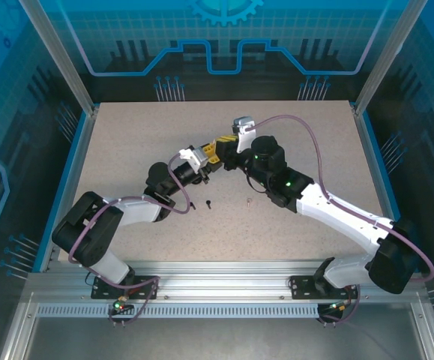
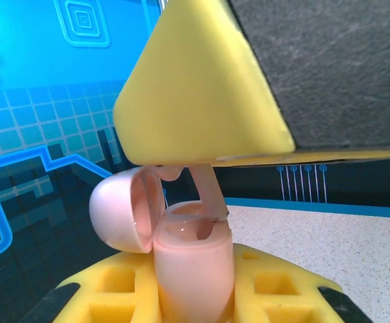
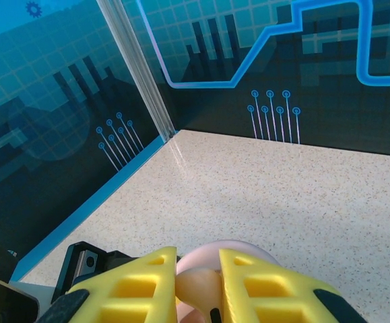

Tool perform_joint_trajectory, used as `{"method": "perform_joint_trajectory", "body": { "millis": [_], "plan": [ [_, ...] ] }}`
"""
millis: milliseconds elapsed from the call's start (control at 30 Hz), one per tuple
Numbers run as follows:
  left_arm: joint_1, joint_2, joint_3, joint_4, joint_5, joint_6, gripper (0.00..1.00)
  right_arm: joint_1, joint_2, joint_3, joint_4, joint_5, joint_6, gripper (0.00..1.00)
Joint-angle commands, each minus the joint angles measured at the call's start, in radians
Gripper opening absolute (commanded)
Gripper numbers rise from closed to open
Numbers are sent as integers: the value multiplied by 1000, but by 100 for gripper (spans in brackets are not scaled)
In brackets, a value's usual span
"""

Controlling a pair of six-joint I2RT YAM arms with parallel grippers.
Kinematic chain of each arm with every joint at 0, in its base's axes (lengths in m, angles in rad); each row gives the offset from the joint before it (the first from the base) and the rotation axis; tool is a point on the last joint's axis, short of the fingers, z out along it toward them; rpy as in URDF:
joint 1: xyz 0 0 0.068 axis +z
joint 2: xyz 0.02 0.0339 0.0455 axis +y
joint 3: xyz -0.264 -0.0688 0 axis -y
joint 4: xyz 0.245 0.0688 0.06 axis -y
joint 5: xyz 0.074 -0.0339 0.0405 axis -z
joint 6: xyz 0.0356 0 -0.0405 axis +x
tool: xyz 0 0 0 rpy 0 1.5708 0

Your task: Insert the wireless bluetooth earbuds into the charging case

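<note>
My left gripper (image 2: pixel 195 296) is shut on a pale pink charging case (image 2: pixel 195 266), held upright with its round lid (image 2: pixel 114 208) hinged open to the left. A pale pink earbud (image 2: pixel 208 192) hangs stem-down, its tip at the rim of the case's right slot. My right gripper (image 3: pixel 198 279) is shut on that earbud (image 3: pixel 205 289), directly above the case's body. In the top view both grippers meet mid-table, the left gripper (image 1: pixel 200 162) just left of the right gripper (image 1: pixel 224 150).
One yellow finger (image 2: pixel 195 94) of the right gripper looms over the case. On the table lie two black earbuds (image 1: pixel 209 203) (image 1: pixel 193 205) and a pale one (image 1: pixel 248 201), in front of the grippers. Blue walls and aluminium posts (image 3: pixel 144 87) border the table.
</note>
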Motion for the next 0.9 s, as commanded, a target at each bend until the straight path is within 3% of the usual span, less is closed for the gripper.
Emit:
{"method": "perform_joint_trajectory", "body": {
  "millis": [0, 500, 733, 867],
  "plan": [
    [-2, -55, 38, 85, -9, -17, 0, -5, 13, -27, -35, -18, 18, 19],
    [-3, -76, 34, 85, 5, -32, 0, -14, 43, -26, -9, -37, 34, 19],
    [-4, -53, 25, 85, 5, -53, 0, -17, 12, 14, -64, -38, 52, 48],
    [-3, -40, 18, 85, 5, -63, 0, -22, 3, 83, -110, -46, 55, 58]
  ]
}}
